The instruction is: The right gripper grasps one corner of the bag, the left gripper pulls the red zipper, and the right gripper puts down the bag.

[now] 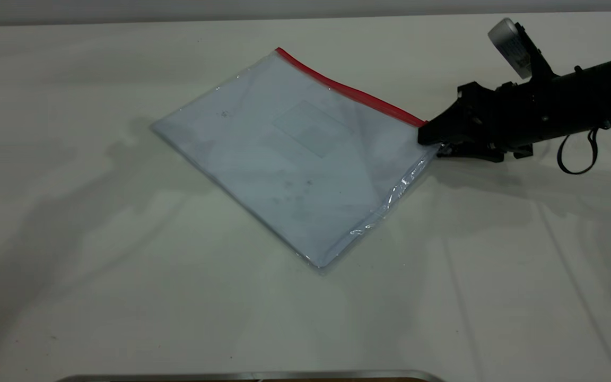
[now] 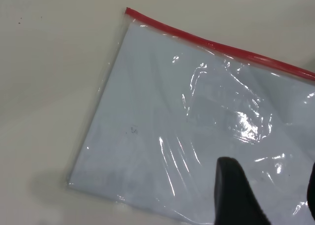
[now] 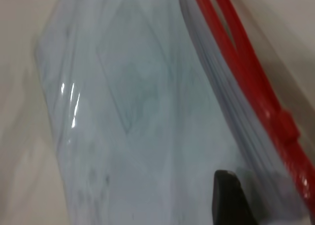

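Note:
The bag (image 1: 295,159) is a flat clear pouch with white paper inside, lying on the white table. The red zipper (image 1: 348,87) runs along its far long edge. My right gripper (image 1: 428,137) is at the corner of the bag (image 1: 426,139) at the strip's right end, and its jaws are still part open at that corner. In the right wrist view one black finger (image 3: 227,198) lies on the plastic beside the red zipper (image 3: 246,57), with a thicker red slider tab (image 3: 289,129) close by. My left gripper (image 2: 273,195) hovers open and empty over the bag (image 2: 172,112); it is out of the exterior view.
The white table (image 1: 125,297) surrounds the bag on all sides. A metal edge (image 1: 242,376) runs along the front of the exterior view. A black cable (image 1: 576,154) loops under the right arm.

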`<control>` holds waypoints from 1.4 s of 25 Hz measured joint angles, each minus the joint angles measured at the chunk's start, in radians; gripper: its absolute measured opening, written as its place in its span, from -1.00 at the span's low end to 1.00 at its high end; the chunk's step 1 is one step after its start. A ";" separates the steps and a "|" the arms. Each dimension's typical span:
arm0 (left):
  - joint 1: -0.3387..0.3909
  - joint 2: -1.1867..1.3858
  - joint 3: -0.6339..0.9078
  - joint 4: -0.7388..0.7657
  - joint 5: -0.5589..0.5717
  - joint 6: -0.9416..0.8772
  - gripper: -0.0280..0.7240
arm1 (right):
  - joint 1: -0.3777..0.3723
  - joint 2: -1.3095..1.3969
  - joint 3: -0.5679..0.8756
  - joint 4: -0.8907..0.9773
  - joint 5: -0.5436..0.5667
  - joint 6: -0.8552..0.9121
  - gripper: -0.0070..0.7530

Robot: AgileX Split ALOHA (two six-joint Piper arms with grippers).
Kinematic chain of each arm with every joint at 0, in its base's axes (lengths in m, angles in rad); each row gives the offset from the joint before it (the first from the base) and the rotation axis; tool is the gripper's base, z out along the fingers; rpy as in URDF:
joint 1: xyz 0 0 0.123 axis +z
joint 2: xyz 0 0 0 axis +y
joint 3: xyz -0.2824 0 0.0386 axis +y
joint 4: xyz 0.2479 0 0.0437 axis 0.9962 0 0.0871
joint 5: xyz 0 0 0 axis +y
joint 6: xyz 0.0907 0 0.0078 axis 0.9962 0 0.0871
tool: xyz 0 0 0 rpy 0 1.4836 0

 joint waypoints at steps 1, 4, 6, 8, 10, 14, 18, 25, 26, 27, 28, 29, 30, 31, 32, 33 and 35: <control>0.000 0.000 0.000 0.000 0.000 0.000 0.20 | 0.000 0.002 -0.002 0.001 0.002 0.000 0.13; -0.001 0.000 0.000 0.000 0.000 0.000 0.20 | 0.000 0.013 -0.002 0.001 0.013 0.005 0.03; -0.001 0.000 0.000 0.000 0.000 0.000 0.20 | 0.008 0.018 -0.003 0.001 0.023 0.012 -0.05; -0.001 0.000 0.000 0.000 0.000 0.000 0.20 | 0.019 0.017 -0.011 0.001 0.030 0.019 -0.11; -0.001 0.000 0.000 0.000 -0.001 0.000 0.20 | 0.033 0.018 -0.022 0.001 0.030 0.022 -0.12; -0.002 0.000 0.000 0.000 -0.001 0.000 0.20 | 0.054 0.019 -0.050 0.000 0.009 0.022 -0.14; -0.002 0.000 -0.006 0.000 -0.001 0.000 0.20 | 0.058 0.020 -0.060 0.000 0.015 0.022 -0.51; -0.002 0.000 -0.008 0.000 -0.002 0.000 0.20 | 0.058 0.015 -0.062 -0.067 0.155 0.015 -0.89; -0.002 0.000 -0.008 0.000 -0.002 0.000 0.20 | 0.058 0.008 -0.064 -0.113 0.170 0.017 -0.89; -0.002 0.000 -0.008 0.000 -0.002 0.000 0.20 | 0.058 -0.004 -0.065 -0.181 0.175 0.028 -0.89; -0.002 0.000 -0.008 0.000 -0.002 0.000 0.20 | 0.058 -0.020 -0.066 -0.259 0.176 0.049 -0.89; -0.002 0.000 -0.008 0.000 -0.002 0.000 0.20 | 0.058 -0.036 -0.067 -0.339 0.174 0.075 -0.89; -0.002 0.000 -0.008 0.000 -0.002 0.000 0.20 | 0.053 -0.058 -0.067 -0.408 0.169 0.097 -0.89; -0.002 0.000 -0.008 0.000 -0.002 0.000 0.20 | 0.044 -0.081 -0.068 -0.489 0.166 0.123 -0.89; -0.002 0.000 -0.008 0.000 -0.002 0.000 0.20 | 0.033 -0.102 -0.072 -0.562 0.158 0.152 -0.89; -0.002 0.000 -0.008 0.000 -0.002 0.000 0.20 | 0.014 -0.118 -0.084 -0.617 0.150 0.179 -0.89; -0.002 0.003 -0.008 0.000 -0.003 0.006 0.20 | -0.023 -0.147 -0.125 -0.706 0.121 0.249 -0.89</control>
